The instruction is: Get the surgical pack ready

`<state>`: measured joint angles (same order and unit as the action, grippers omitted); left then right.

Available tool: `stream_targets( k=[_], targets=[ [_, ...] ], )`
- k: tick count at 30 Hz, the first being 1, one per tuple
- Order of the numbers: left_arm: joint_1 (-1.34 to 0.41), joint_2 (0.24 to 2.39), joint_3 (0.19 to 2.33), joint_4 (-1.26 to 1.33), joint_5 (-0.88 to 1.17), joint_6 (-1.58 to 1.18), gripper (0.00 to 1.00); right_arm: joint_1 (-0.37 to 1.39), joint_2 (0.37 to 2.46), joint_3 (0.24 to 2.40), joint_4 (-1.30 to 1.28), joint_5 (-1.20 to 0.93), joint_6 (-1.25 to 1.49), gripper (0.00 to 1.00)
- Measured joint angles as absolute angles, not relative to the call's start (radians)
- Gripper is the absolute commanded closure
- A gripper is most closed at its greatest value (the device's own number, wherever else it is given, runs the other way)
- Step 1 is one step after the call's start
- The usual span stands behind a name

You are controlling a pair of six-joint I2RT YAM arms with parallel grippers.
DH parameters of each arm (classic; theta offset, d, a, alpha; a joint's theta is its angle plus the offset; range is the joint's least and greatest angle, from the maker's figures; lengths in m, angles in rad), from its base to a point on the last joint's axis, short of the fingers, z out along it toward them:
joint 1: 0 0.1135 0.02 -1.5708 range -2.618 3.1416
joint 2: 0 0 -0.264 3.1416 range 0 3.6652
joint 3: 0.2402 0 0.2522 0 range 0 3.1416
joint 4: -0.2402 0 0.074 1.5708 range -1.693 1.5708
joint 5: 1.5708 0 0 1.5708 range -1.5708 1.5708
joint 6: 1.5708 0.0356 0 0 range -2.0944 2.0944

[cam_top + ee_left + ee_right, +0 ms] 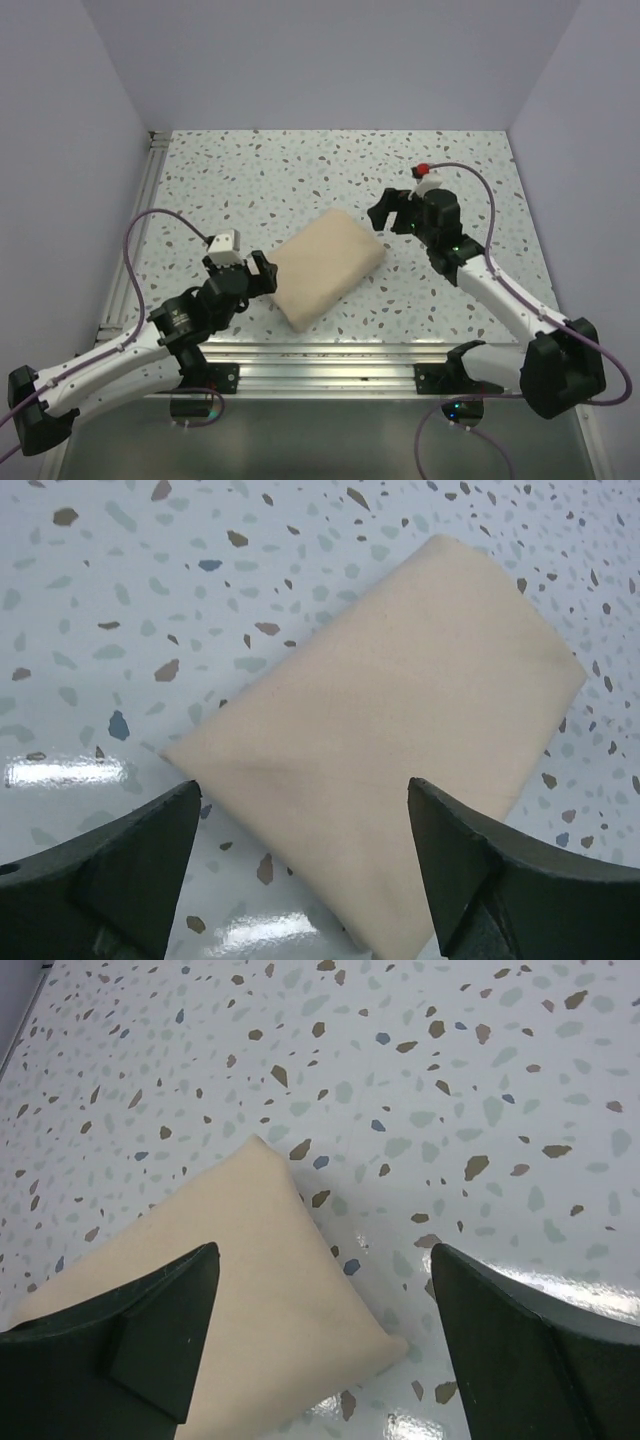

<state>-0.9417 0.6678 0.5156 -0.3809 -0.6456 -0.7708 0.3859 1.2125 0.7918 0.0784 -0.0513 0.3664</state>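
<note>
arms: we count two, the left arm (120, 350) and the right arm (500, 295), both based at the near edge. Each trails one of the purple cables (150, 215).
rail: one aluminium rail (330, 355) runs across the near edge between the bases.
left gripper: one (264, 273). Its jaws are wide and grip nothing. It sits just beside the near-left short edge of the bundle, and we can't tell if a fingertip touches the cloth. In its wrist view (302, 790) the two fingers stand well apart, with cloth showing below and between them.
tan cloth bundle: one (328, 265), folded shut and lying flat mid-table between the two grippers. It runs diagonally from near-left to far-right. Only cloth shows (400, 710); the surface is smooth, with one faint crease.
right gripper: one (385, 213). Its jaws are wide and hold nothing. It is near the far-right corner of the bundle and apart from it. In its wrist view (325, 1255) that corner (260, 1290) lies below the spread fingers.
table: one (300, 170), with a white top speckled grey and brown. It is glossy, with light glare near the grippers.
walls: we count three plain pale walls (330, 60), at the left, back and right.
</note>
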Motion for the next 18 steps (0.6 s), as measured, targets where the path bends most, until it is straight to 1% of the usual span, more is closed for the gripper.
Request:
stream_targets(
  k=[2, 6, 7, 10, 14, 18],
  targets=[
    [-0.942, 0.656, 0.527, -0.381, -0.686, -0.742, 0.07, 0.386, 1.136, 0.744, 0.065, 0.006, 0.371, 0.09],
    [-0.942, 0.63, 0.527, -0.37, -0.744, -0.68, 0.06, 0.386, 0.937, 0.6, 0.061, 0.097, 0.375, 0.09],
    [-0.942, 0.62, 0.525, -0.363, -0.754, -0.666, 0.0, 0.386, 0.886, 0.559, 0.062, 0.118, 0.376, 0.09],
    [-0.942, 0.556, 0.487, -0.313, -0.762, -0.626, 0.0, 0.386, 0.767, 0.46, 0.06, 0.168, 0.377, 0.09],
    [-0.942, 0.408, 0.366, -0.237, -0.741, -0.572, 0.0, 0.386, 0.649, 0.333, 0.081, 0.209, 0.376, 0.08],
    [-0.942, 0.313, 0.258, -0.142, -0.694, -0.51, 0.0, 0.386, 0.552, 0.215, 0.104, 0.227, 0.373, 0.08]
  ],
)
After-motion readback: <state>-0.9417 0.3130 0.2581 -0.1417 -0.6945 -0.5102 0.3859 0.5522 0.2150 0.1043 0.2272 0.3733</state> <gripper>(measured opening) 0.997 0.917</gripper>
